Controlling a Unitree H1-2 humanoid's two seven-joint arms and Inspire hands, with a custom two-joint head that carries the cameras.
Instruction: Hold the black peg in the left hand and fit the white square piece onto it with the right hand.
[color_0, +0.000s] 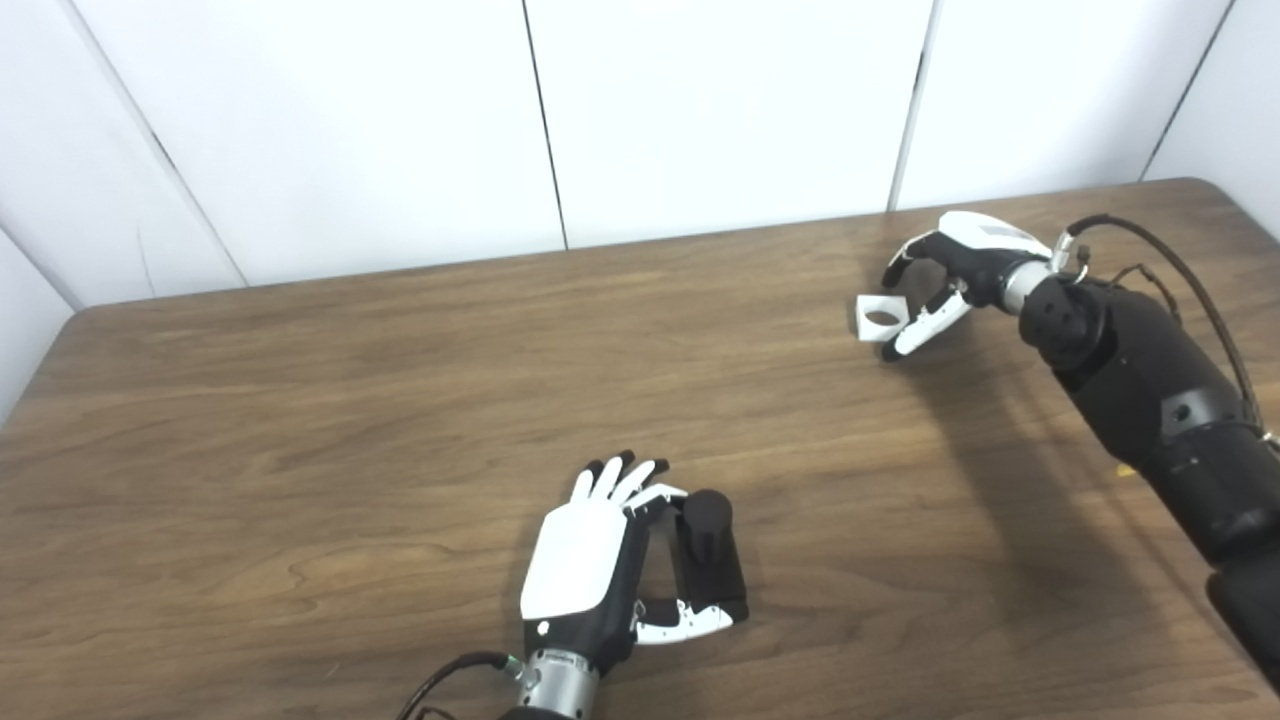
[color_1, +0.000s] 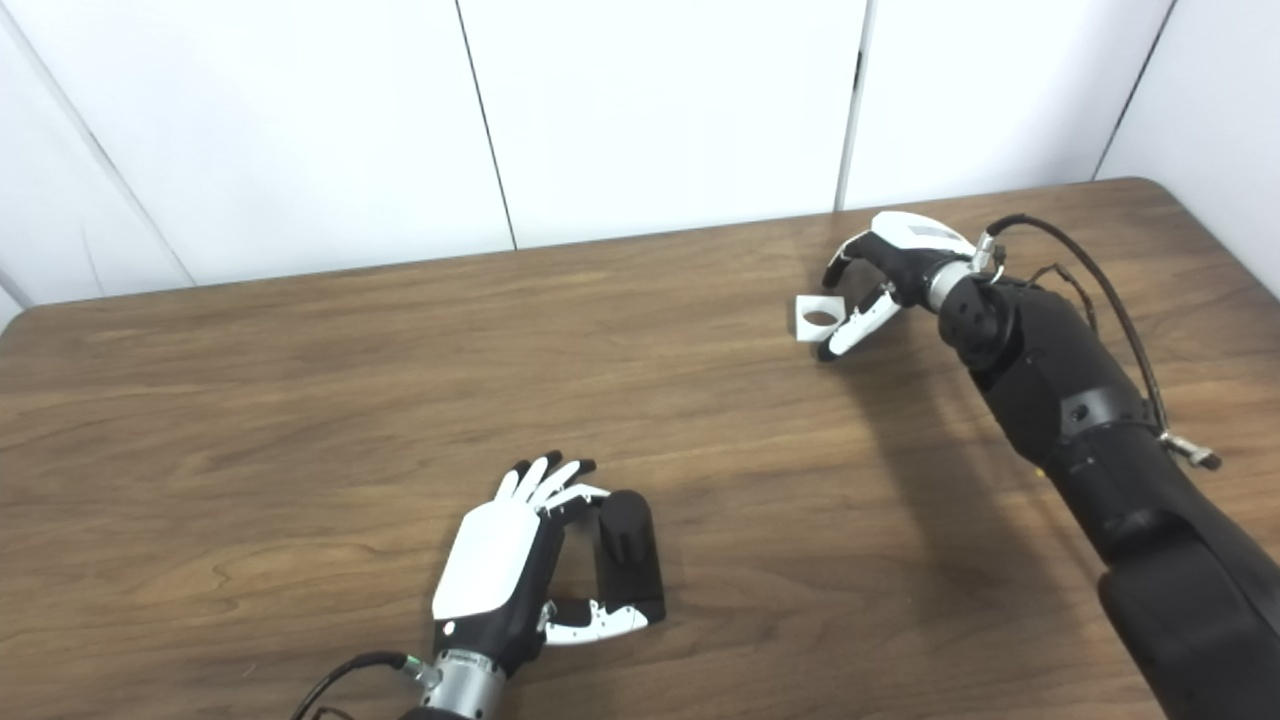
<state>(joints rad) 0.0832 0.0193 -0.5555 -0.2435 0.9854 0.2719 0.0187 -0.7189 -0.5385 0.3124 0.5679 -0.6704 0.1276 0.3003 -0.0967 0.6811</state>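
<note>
Fingers of your right hand (color_0: 935, 285) spread around the white square piece (color_0: 880, 318) at two o'clock; pinch its edges, while your left hand (color_0: 600, 560) brackets the black peg (color_0: 708, 555), unclosed.

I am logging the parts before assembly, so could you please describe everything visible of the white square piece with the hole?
The white square piece is a small, flat, plastic-looking block with a round hole through its middle. It sits at the far right of the brown wooden table, seemingly tilted slightly up. The right hand curls around it, fingertips by its top edge and thumb beside its right edge; actual contact cannot be confirmed. It is far from the black peg.
</note>
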